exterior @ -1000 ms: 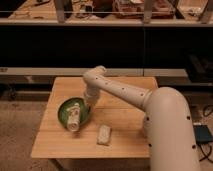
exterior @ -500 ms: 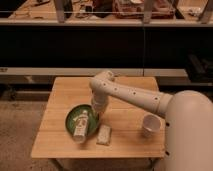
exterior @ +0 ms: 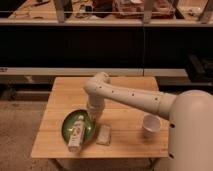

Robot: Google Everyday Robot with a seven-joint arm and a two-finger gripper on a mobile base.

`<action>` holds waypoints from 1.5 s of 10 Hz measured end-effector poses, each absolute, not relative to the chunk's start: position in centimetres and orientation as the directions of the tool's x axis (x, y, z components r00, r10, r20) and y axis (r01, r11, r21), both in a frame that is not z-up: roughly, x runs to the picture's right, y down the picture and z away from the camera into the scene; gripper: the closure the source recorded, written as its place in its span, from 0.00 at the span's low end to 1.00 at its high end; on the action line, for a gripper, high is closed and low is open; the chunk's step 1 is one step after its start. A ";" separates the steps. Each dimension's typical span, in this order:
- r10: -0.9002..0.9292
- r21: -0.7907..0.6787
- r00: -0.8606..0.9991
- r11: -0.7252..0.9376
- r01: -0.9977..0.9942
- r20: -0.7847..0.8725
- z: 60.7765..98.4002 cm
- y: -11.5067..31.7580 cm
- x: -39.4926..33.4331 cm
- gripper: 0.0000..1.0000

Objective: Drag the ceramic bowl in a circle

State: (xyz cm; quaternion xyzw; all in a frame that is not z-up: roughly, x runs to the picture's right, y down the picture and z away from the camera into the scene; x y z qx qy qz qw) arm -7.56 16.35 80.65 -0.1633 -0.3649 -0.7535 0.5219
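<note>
Locate the ceramic bowl (exterior: 67, 125) at the front-left of the table (exterior: 55, 100), well inside the edges. Note the bottle (exterior: 76, 134) lying in it, one end resting over the near rim; expect it to ride along or roll during dragging. Find the gripper (exterior: 94, 119) positioned at the right rim of the bowl, fingers closed. Judge this as the contact point for steering the bowl around a circle; cannot tell whether the rim is pinched or only pressed. Keep clear of the packet (exterior: 104, 135) lying flat just beside the bowl on the right. Keep clear also of the cup (exterior: 151, 125) standing upright farther right, below the arm (exterior: 135, 97). Read nothing on the bottle label or the packet: markings present, too small to make out.
</note>
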 end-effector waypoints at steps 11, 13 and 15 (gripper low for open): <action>-0.715 0.535 -0.477 -0.170 0.828 0.511 87.6 11.0 -21.3 1.00; -0.734 0.489 -0.432 -0.156 0.858 0.524 88.4 9.7 -18.5 1.00; -0.742 0.403 -0.359 -0.131 0.906 0.566 88.4 9.5 -13.1 1.00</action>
